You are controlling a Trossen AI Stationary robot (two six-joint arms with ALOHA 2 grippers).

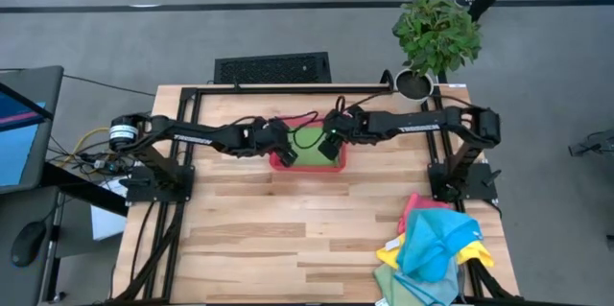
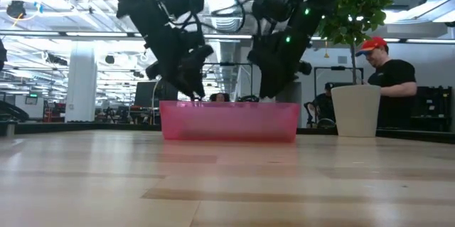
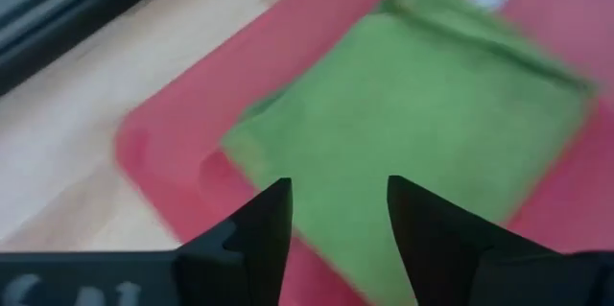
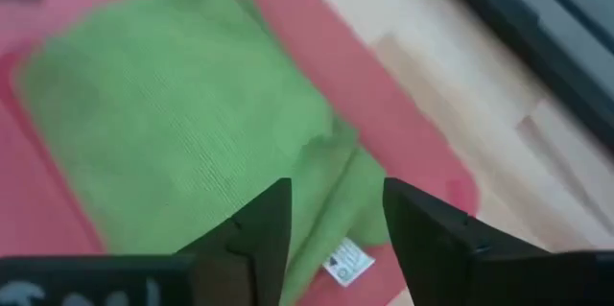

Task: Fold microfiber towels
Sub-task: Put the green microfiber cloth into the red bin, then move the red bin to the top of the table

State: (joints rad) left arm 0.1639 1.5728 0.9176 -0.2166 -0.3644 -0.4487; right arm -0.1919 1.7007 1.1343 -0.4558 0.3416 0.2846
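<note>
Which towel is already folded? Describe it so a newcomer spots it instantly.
Find the red tray at the table's far edge, between the two grippers. The green towel lies flat inside it. Every other towel sits in the crumpled pile at the near right corner.

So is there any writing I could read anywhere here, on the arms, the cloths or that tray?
White lettering on each arm's forearm, left arm and right arm: too small to read.
White tag sewn on the green towel in the red tray: dark marks, too blurred to read.
Nothing else legible.
</note>
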